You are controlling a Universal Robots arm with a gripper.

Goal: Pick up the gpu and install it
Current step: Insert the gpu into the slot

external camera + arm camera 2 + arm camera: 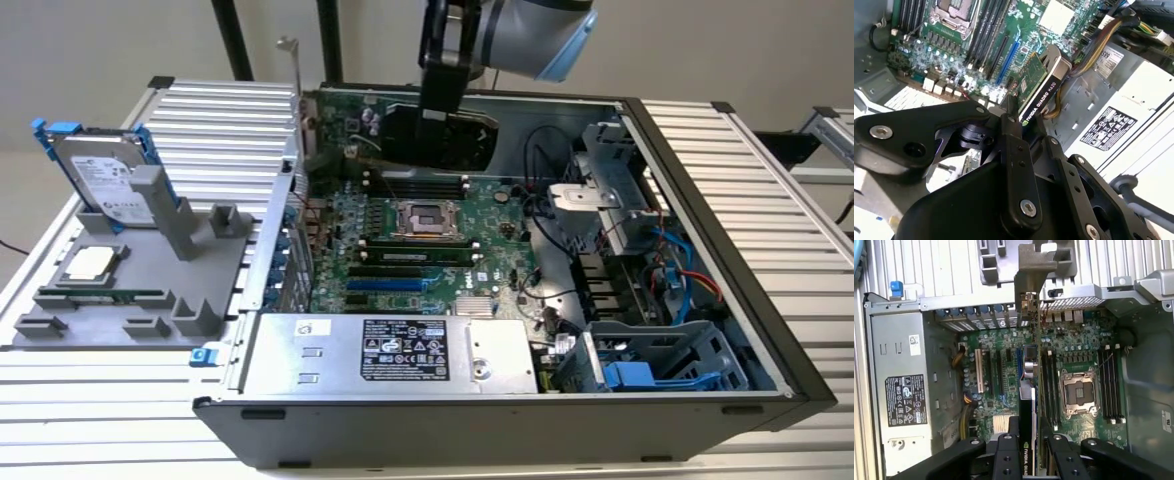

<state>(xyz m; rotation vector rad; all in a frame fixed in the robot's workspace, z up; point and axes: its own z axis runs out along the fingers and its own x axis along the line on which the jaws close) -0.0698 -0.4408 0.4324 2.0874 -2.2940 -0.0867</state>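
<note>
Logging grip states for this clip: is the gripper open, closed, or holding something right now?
Gripper: closed on the thin GPU card with green circuit board and black cooler, held over the green motherboard.

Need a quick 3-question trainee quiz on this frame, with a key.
1. True or false: the gripper is shut on the gpu.
2. Where is the hard drive with blue rails? A) in the gripper B) upright in the grey holder outside the case C) flat on the floor
3. Fill in: in the exterior view, the gpu hangs over the ___ inside the open case.

Key: 1 true. 2 B. 3 motherboard.
</note>
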